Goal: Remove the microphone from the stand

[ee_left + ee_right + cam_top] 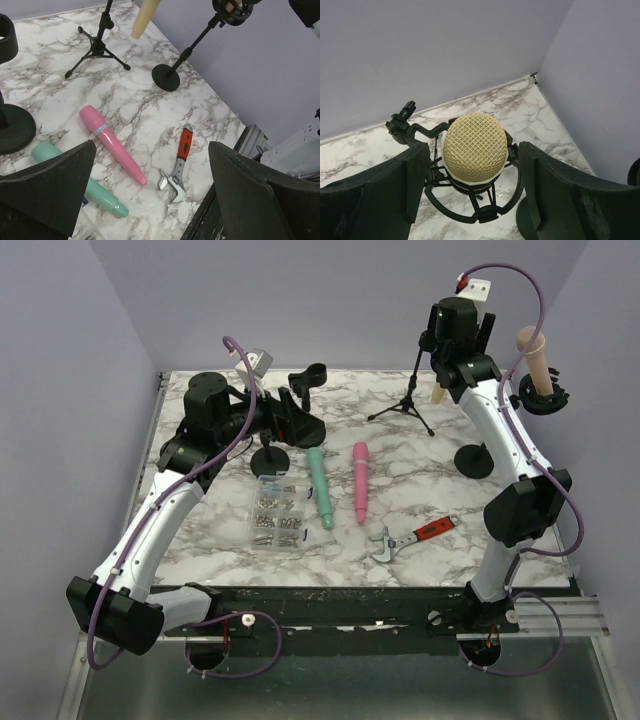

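Observation:
A beige microphone (535, 358) with a mesh head (475, 146) stands upright in a black shock mount (546, 398) on a round-based stand (475, 461) at the back right. My right gripper (485, 335) is raised at the head of another, pale yellow microphone on a tripod stand. In the right wrist view it (472, 165) is open, its fingers (395, 190) flank the mesh head without touching it, and the shock mount ring (475, 212) shows below. My left gripper (298, 420) is open and empty at the back left; the left wrist view shows it (151, 150) above the table.
A pink microphone (360, 480), a green one (320, 487), a clear box of screws (278, 512) and a red-handled wrench (415, 537) lie mid-table. A tripod stand (408, 400) stands beside my right gripper, the pale yellow microphone mounted on it. An empty clip stand (275, 458) is by my left gripper.

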{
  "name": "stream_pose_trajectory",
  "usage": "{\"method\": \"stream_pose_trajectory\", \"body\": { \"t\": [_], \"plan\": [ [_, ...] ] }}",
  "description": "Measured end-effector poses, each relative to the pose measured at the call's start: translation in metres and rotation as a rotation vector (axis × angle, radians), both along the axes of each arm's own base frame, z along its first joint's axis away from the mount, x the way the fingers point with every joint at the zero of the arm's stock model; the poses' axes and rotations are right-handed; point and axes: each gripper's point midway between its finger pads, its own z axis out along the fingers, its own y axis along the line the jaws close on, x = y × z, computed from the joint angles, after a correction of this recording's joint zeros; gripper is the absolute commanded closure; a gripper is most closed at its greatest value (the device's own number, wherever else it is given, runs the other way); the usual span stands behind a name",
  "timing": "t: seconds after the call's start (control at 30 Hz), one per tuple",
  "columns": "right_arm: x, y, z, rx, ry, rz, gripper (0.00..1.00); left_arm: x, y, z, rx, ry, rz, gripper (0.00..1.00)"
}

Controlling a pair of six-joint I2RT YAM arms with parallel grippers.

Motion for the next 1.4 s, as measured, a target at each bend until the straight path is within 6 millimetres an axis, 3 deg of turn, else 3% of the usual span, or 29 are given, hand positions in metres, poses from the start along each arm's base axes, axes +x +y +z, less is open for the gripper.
{"method": "stream_pose_trajectory", "body": {
  "t": [0.17, 0.3, 0.6, 0.73, 0.97, 1.17, 1.4],
  "plan": [
    [0.001, -0.008, 0.001, 0.001, -0.003, -0.014, 0.36, 0.000, 0.000, 0.000, 0.000, -0.001, 0.000, 0.01],
    [0.003, -0.008, 0.001, 0.008, -0.008, -0.001, 0.41, 0.000, -0.001, 0.000, 0.001, -0.001, -0.002, 0.01],
    [0.005, -0.005, 0.002, 0.015, -0.009, 0.022, 0.71, 0.000, 0.000, 0.000, 0.005, -0.008, -0.003, 0.01],
    [0.006, -0.002, 0.010, 0.020, -0.020, 0.041, 0.77, -0.001, 0.000, 0.001, 0.006, -0.012, -0.003, 0.01],
    [0.003, 0.001, 0.055, 0.019, -0.102, 0.076, 0.83, -0.001, 0.000, 0.001, 0.005, -0.014, -0.003, 0.02],
    [-0.009, -0.003, 0.113, -0.005, -0.202, 0.096, 0.87, -0.001, 0.000, 0.001, 0.006, -0.013, -0.003, 0.02],
    [-0.030, 0.000, 0.144, -0.003, -0.259, 0.154, 0.95, -0.002, 0.000, 0.002, 0.004, -0.016, -0.003, 0.01]
  ]
}}
